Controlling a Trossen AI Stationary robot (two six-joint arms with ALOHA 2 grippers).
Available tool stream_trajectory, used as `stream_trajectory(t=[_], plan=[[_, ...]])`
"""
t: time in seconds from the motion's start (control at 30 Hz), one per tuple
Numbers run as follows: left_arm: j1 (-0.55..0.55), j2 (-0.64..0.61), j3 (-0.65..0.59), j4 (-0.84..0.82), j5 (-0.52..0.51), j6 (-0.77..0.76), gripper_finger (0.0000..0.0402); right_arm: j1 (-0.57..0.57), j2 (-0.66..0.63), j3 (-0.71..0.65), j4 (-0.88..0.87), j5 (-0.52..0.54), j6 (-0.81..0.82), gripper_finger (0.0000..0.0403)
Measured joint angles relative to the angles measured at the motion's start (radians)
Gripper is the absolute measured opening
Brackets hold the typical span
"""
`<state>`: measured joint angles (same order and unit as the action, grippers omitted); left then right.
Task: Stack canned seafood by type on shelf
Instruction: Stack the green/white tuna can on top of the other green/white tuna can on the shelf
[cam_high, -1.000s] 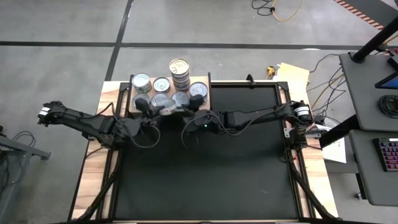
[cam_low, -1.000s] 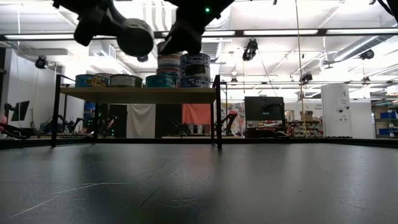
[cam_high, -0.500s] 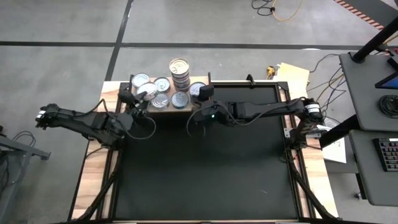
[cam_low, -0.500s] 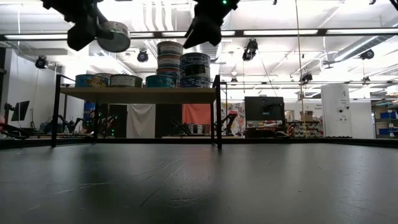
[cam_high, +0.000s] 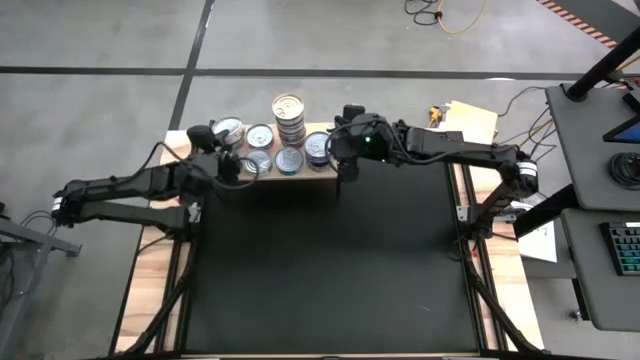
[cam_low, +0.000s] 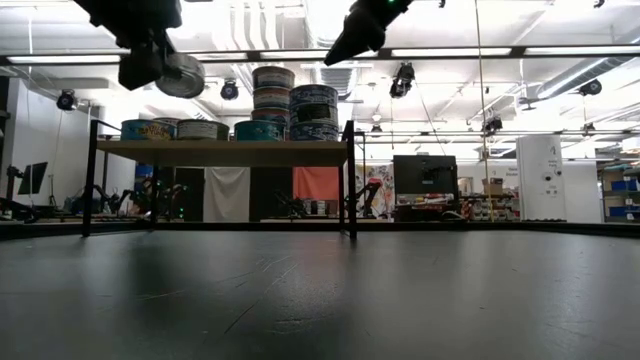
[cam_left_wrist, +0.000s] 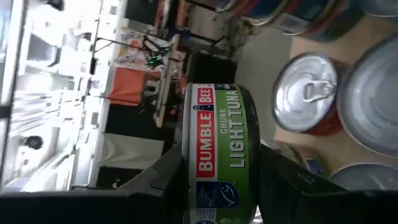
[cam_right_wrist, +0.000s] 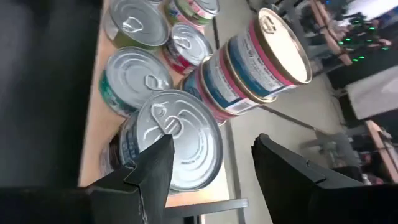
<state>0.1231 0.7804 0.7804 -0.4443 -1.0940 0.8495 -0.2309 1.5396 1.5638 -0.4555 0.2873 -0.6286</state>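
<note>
My left gripper (cam_high: 225, 162) is shut on a green-labelled tuna can (cam_left_wrist: 219, 155) and holds it in the air over the left end of the wooden shelf (cam_high: 326, 172). Several cans stand on the shelf top on their flat bottoms. Among them are a tall pink-and-blue stack with a gold top (cam_high: 288, 105) and a blue-labelled, silver-topped stack of three. My right gripper (cam_right_wrist: 208, 177) is open and empty. It hovers high over the shelf's right end (cam_low: 365, 22), beside the silver-topped stack. My left gripper pinches the can between its two fingers (cam_left_wrist: 163, 175), one on each flat end, so the green label (cam_left_wrist: 239, 134) faces the wrist camera. The fingers reach out nearly level. The can is on its edge and tilted, clear of the shelf (cam_low: 182, 75).
The shelf stands at the far edge of the black table mat (cam_high: 330, 270) on thin black legs (cam_low: 351, 180). The mat in front of it is bare. Cables and a side desk (cam_high: 600, 120) lie beyond the table's right edge.
My left gripper has swung the held can from over the shelf's middle toward its left end, turning it. My right gripper has risen and drawn away from the shelf's front, toward the far right.
</note>
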Motion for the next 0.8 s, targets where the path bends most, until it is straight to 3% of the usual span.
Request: stream_trajectory(t=[0.27, 0.37, 0.47, 0.8], plan=[[0.072, 0.05, 0.093, -0.205, 0.016, 0.008, 0.0126, -0.02, -0.013, -0.002, -0.034, -0.033, 0.001, 0.0205], [0.112, 0.054, 0.106, -0.264, 0.069, 0.008, 0.0126, -0.019, -0.012, -0.003, -0.044, -0.033, -0.005, 0.0206], [0.148, 0.054, 0.108, -0.28, 0.119, 0.009, 0.0126, -0.02, -0.011, -0.009, -0.044, -0.034, -0.018, 0.0205], [0.222, 0.058, 0.108, -0.307, 0.119, 0.035, 0.0126, -0.021, -0.01, -0.026, -0.065, -0.033, -0.019, 0.0201]])
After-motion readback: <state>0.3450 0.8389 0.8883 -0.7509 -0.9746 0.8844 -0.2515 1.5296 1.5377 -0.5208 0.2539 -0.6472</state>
